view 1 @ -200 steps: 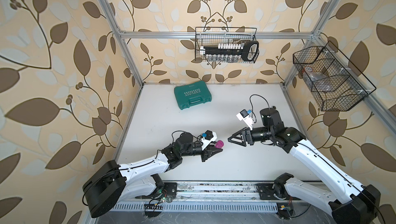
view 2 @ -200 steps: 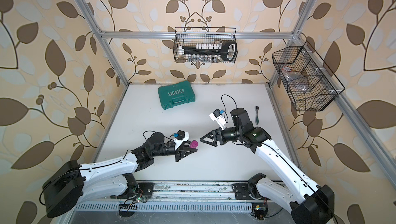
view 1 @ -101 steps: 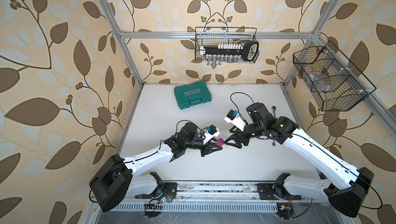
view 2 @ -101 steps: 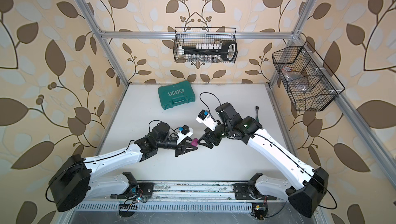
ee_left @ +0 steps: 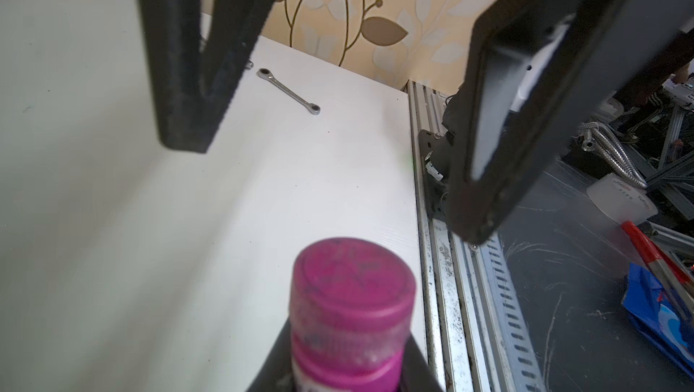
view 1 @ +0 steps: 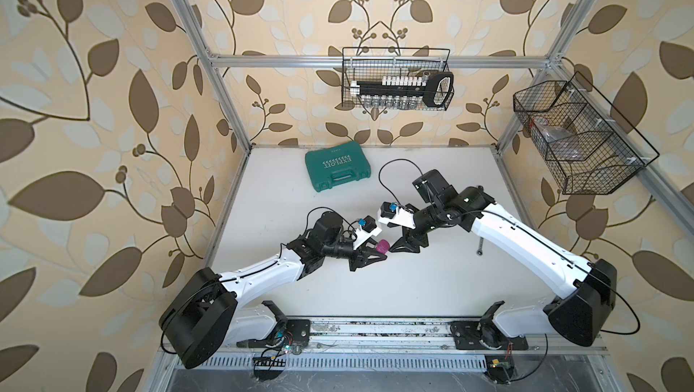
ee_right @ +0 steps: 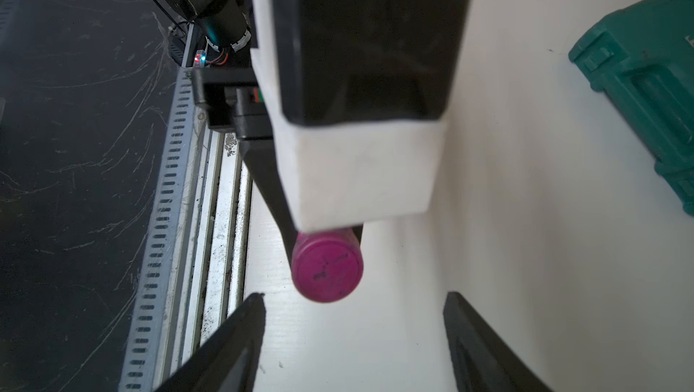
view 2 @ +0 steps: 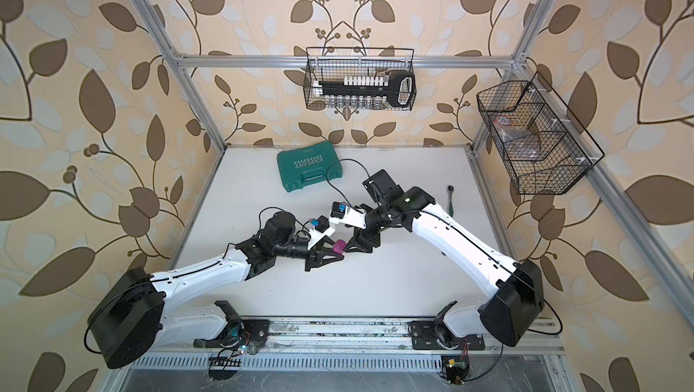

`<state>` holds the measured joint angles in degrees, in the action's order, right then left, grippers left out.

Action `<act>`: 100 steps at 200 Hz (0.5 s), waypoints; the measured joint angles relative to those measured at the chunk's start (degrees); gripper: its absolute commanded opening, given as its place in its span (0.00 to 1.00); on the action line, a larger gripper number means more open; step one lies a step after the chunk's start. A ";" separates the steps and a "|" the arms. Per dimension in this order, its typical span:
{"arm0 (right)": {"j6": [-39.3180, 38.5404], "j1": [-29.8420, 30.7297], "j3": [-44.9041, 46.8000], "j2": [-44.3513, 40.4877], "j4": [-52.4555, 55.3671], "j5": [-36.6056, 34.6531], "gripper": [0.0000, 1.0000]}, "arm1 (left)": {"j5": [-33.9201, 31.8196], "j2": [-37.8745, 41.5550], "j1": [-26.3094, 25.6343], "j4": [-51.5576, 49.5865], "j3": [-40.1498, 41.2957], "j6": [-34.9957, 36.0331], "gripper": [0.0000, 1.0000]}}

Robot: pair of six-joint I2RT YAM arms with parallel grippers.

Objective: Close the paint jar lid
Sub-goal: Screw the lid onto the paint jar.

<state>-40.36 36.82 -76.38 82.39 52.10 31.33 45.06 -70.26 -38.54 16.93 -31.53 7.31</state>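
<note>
Black left gripper (view 1: 377, 255) clenched on the tiny magenta-pink plastic cylinder paint jar (view 1: 383, 246); jar body pinched between the two left jaws, one jaw on each side (ee_left: 338, 367); capped end sticks out past the left jaw tips, pointing at the black right gripper (view 1: 394, 250); same layout in both top views, jar (view 2: 338, 246) sits in the small gap between the two grippers' tips.

Small flat round magenta-pink plastic lid (ee_left: 353, 281) sits on the jar mouth; thin seam visible between lid skirt and jar body; cannot tell if it is fully tightened.

Right gripper jaws released, spread wide, nothing between them; in the right wrist view the lid face (ee_right: 326, 270) lies just ahead of the tips, lined up with the gap but nearer one of the fingers (ee_right: 233, 345); apart from both. In the left wrist view the two right fingers (ee_left: 184, 71) stand either side, just beyond the lid, not touching it.

White plastic camera mount (ee_right: 356, 168) on the left wrist hides most of the jar body from the right wrist view.

Teal-green plastic tool case (view 1: 338, 170) on the white table (view 1: 432, 296), well behind both sets of jaws; slim silver metal wrench (ee_left: 289, 90) flat on the table, well beyond the right jaws.
</note>
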 measured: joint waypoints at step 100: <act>-5.60 0.33 -1.14 1.79 4.02 4.90 0.70 | 0.00 0.00 0.00 0.04 0.00 -0.02 0.00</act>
<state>-45.95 37.15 -77.52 84.18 56.12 36.23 45.06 -70.26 -38.54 16.97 -31.53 7.29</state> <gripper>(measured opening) 0.709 0.281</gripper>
